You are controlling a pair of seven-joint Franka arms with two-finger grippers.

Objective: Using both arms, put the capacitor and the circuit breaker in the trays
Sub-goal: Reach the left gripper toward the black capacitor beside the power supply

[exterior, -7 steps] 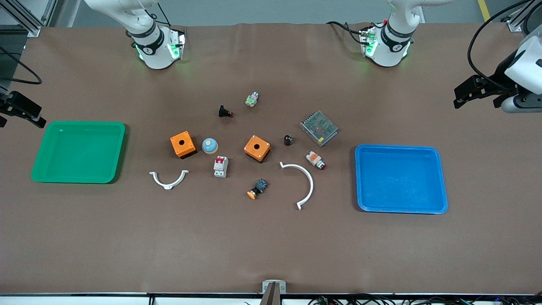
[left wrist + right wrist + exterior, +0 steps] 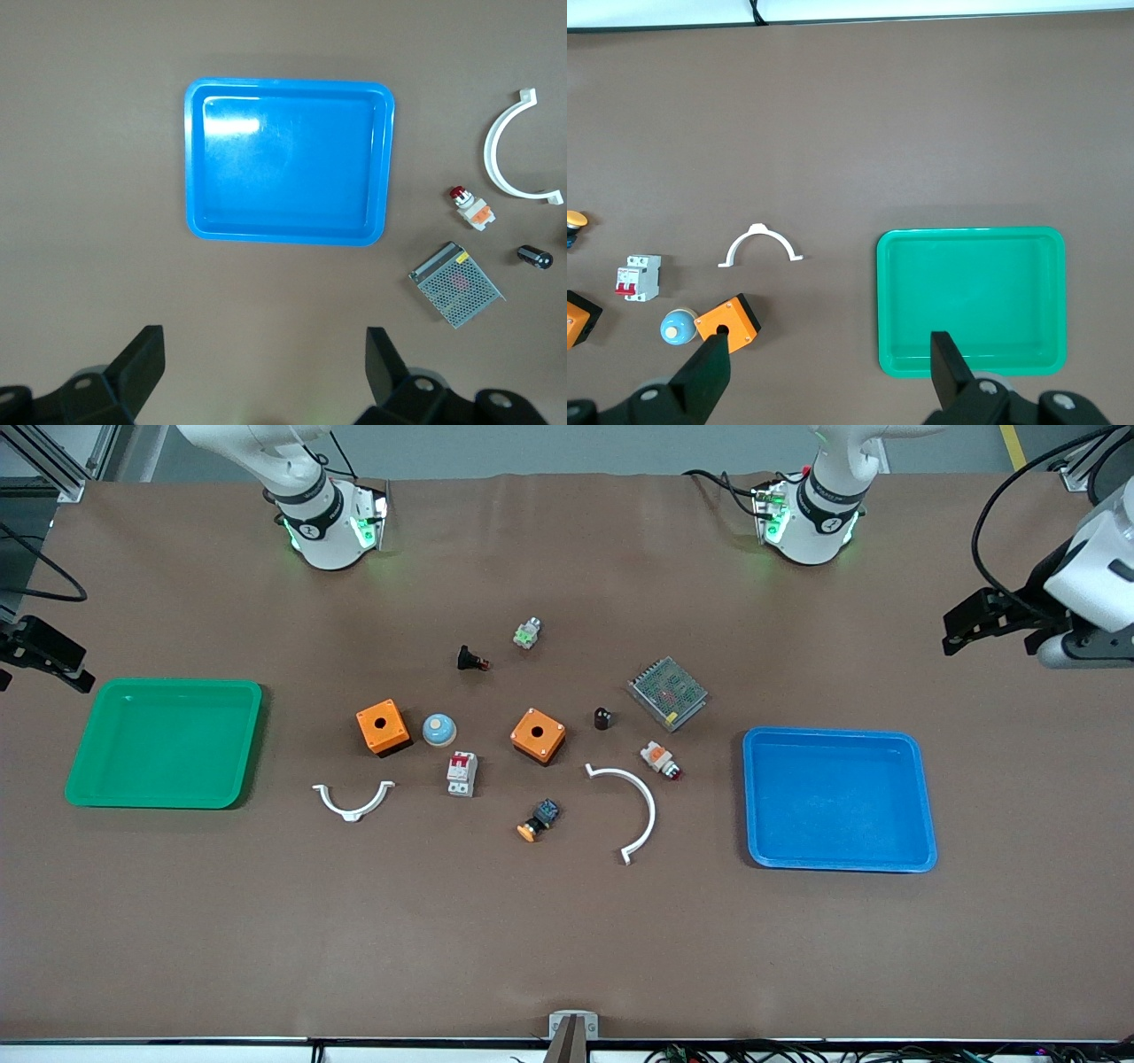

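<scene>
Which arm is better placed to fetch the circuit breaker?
Right, probably. The circuit breaker lies toward the green tray, where the open right gripper hovers; the open left gripper is up past the blue tray, closer to the capacitor.

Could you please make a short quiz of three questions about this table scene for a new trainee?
1. True or false: the capacitor lies in the blue tray.
2. What sits between the circuit breaker and the green tray? A) metal mesh box B) small white curved bracket
3. Are the left gripper and right gripper open or shut?

Key: 1 false, it lies on the table; 2 B; 3 open.
</scene>
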